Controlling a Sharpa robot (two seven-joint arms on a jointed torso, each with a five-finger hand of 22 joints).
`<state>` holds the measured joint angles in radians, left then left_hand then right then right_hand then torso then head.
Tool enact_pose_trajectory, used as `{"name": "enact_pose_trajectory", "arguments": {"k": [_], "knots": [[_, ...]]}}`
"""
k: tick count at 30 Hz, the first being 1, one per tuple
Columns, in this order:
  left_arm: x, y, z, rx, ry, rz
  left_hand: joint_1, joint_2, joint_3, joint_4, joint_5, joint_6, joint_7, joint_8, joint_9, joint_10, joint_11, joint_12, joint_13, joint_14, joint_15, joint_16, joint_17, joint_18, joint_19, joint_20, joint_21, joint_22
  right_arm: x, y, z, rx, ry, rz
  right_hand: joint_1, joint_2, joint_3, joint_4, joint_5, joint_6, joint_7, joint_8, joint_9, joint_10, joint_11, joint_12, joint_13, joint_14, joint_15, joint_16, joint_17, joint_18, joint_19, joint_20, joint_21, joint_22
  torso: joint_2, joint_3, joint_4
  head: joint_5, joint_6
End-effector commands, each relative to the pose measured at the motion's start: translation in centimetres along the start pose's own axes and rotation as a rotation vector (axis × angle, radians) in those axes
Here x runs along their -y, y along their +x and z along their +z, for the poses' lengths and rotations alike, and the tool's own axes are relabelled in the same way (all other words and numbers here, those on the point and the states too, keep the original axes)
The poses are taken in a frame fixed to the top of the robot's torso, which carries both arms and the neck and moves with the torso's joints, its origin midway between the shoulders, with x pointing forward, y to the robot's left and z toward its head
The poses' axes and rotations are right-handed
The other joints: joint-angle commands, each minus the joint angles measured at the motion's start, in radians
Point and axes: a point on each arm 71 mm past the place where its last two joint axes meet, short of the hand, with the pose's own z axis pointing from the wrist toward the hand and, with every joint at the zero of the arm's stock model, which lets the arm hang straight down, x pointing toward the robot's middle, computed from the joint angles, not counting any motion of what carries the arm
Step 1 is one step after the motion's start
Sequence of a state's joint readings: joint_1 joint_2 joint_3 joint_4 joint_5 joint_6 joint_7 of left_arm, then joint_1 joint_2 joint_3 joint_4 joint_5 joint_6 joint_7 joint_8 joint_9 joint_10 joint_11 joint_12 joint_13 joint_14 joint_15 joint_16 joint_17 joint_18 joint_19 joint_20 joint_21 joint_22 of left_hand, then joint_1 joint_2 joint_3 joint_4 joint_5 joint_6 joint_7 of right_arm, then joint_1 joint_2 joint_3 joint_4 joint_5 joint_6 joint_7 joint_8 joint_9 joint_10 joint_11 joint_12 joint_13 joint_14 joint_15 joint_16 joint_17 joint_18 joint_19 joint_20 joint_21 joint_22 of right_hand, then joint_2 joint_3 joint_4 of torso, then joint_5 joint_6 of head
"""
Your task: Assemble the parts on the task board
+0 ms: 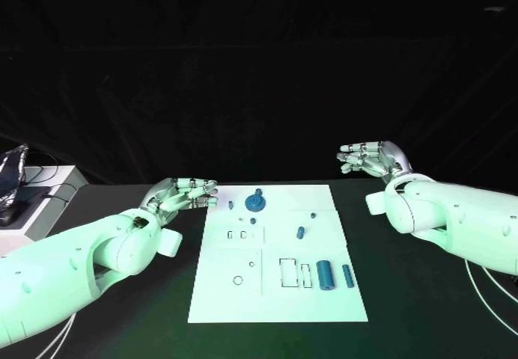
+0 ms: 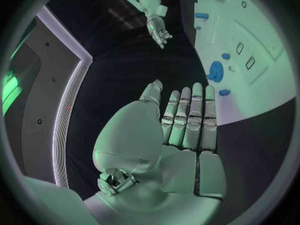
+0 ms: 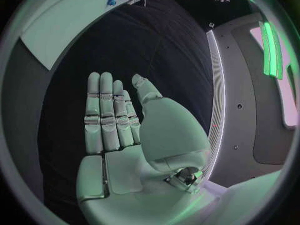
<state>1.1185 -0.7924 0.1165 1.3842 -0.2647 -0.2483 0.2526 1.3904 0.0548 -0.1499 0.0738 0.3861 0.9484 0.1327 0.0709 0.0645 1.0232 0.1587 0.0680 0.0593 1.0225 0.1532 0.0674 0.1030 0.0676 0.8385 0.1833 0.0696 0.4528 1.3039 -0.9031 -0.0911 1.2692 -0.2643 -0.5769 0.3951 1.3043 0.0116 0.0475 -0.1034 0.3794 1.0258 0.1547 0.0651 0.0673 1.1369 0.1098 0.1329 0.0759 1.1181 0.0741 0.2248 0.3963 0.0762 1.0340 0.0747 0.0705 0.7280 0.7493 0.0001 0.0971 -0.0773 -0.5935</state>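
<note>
Head view: you see the left hand [image 1: 181, 194] flat and empty, just beside the board [image 1: 278, 254], near its far left corner. Right hand [image 1: 370, 158], fingers straight, holds nothing, apart from the board. Blue parts [image 1: 324, 274] lie on the board, nearer you than both hands.

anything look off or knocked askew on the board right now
Nothing stands out. The task board lies flat and square on the table, and the blue parts lie neatly on it, none spilled off. The left hand and right hand are both off the board, holding nothing.
</note>
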Motion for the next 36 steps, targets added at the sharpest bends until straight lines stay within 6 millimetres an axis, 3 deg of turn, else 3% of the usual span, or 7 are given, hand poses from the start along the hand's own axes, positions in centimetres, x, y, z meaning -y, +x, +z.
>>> {"name": "enact_pose_trajectory", "arguments": {"k": [1, 20, 21, 23, 25, 28, 36], "knots": [[0.2, -0.6, 0.4, 0.062, 0.094, -0.094, 0.011, 0.007, -0.027, -0.013, -0.006, -0.068, -0.004, -0.009, -0.006, -0.038, 0.002, -0.005, -0.001, -0.052, 0.017, -0.006, -0.039, -0.006, -0.039, 0.025, -0.007, -0.090, 0.9, 0.1, -0.2, -0.012, 0.023, 0.142, -0.014, -0.011, 0.047, -0.007, -0.005, 0.002, -0.003, -0.003, -0.002, 0.020, 0.008, -0.072, -0.014, 0.057, 0.020, -0.139, -0.205, 0.035, -0.014, 0.042, 0.003, -0.190, -0.013, -0.0103, -0.0055, 0.005, 0.007], [-2.9, -1.1, 0.9, 0.155, 0.078, -0.117, 0.009, 0.026, -0.021, -0.065, -0.007, -0.131, 0.028, -0.015, -0.010, -0.129, 0.035, -0.011, -0.004, -0.202, 0.040, -0.014, -0.048, 0.033, -0.049, 0.072, 0.000, -0.383, 4.8, 5.7, -3.2, -0.218, 0.057, 0.116, -0.024, -0.028, 0.129, -0.024, -0.025, 0.004, 0.019, -0.004, -0.003, 0.001, 0.018, -0.074, -0.019, 0.137, 0.015, -0.164, -0.334, 0.032, 0.101, 0.017, 0.018, -0.537, -0.068, -0.0345, -0.0255, 0.037, 0.033], [-3.0, -1.1, 0.9, 0.142, 0.052, -0.104, -0.412, -0.055, 0.150, -0.074, -0.386, -0.948, -0.133, -0.071, -0.065, -1.023, -0.159, -0.068, -0.059, -1.023, -0.153, -0.067, -0.103, -0.068, -0.838, -0.183, -0.070, -0.453, 5.0, 5.0, -3.1, -0.159, 0.094, 0.122, -0.407, -0.012, -0.047, 0.103, -0.379, -0.304, -0.155, -0.065, -0.067, -0.341, -0.110, -0.133, -0.076, -0.235, -0.074, -0.225, -0.396, -0.076, -0.240, -0.075, -0.071, -0.728, -0.060, -0.0324, -0.0239, 0.035, 0.029], [-3.1, -1.0, 0.8, 0.144, 0.052, -0.104, -0.455, -0.055, 0.150, -0.074, -0.386, -0.948, -0.133, -0.071, -0.065, -1.023, -0.159, -0.068, -0.059, -1.023, -0.153, -0.067, -0.103, -0.068, -0.838, -0.183, -0.070, -0.453, 5.0, 5.3, -3.2, -0.158, 0.095, 0.127, -0.449, -0.012, -0.047, 0.103, -0.379, -1.026, -0.155, -0.065, -0.067, -0.377, -0.110, -0.133, -0.076, -0.280, -0.074, -0.225, -0.396, -0.076, -0.275, -0.075, -0.071, -0.728, -0.063, -0.0317, -0.0255, 0.036, 0.028], [-3.1, -0.9, 0.7, 0.151, 0.052, -0.103, -0.532, -0.055, 0.150, -0.074, -0.386, -0.948, -0.133, -0.071, -0.065, -1.023, -0.159, -0.068, -0.059, -1.023, -0.153, -0.067, -0.103, -0.068, -0.838, -0.183, -0.070, -0.453, 4.8, 5.8, -3.4, -0.155, 0.096, 0.139, -0.519, -0.012, -0.047, 0.103, -0.379, -1.026, -0.155, -0.065, -0.067, -1.137, -0.110, -0.133, -0.076, -0.348, -0.074, -0.225, -0.396, -0.076, -1.034, -0.075, -0.071, -0.728, -0.070, -0.0302, -0.0289, 0.038, 0.026], [-3.2, -0.4, 0.4, 0.167, 0.050, -0.102, -0.627, -0.055, 0.150, -0.074, -0.386, -0.948, -0.133, -0.071, -0.065, -1.023, -0.159, -0.068, -0.059, -1.023, -0.153, -0.067, -0.103, -0.068, -0.838, -0.183, -0.070, -0.453, 4.5, 7.1, -4.0, -0.148, 0.101, 0.169, -1.304, -0.012, -0.047, 0.103, -0.379, -1.026, -0.155, -0.065, -0.067, -1.137, -0.110, -0.133, -0.076, -1.118, -0.074, -0.225, -0.396, -0.076, -1.034, -0.075, -0.071, -0.728, -0.088, -0.0261, -0.0381, 0.043, 0.022], [-3.7, 2.1, -1.3, 0.251, 0.034, -0.092, -1.390, -0.055, 0.150, -0.074, -0.386, -0.948, -0.133, -0.071, -0.065, -1.023, -0.159, -0.068, -0.059, -1.023, -0.153, -0.067, -0.103, -0.068, -0.838, -0.183, -0.070, -0.453, 2.5, 12.8, -7.5, -0.119, 0.144, 0.298, -1.304, -0.012, -0.047, 0.103, -0.379, -1.026, -0.155, -0.065, -0.067, -1.137, -0.110, -0.133, -0.076, -1.118, -0.074, -0.225, -0.396, -0.076, -1.034, -0.075, -0.071, -0.728, -0.169, -0.0082, -0.0788, 0.067, 0.002]]}}
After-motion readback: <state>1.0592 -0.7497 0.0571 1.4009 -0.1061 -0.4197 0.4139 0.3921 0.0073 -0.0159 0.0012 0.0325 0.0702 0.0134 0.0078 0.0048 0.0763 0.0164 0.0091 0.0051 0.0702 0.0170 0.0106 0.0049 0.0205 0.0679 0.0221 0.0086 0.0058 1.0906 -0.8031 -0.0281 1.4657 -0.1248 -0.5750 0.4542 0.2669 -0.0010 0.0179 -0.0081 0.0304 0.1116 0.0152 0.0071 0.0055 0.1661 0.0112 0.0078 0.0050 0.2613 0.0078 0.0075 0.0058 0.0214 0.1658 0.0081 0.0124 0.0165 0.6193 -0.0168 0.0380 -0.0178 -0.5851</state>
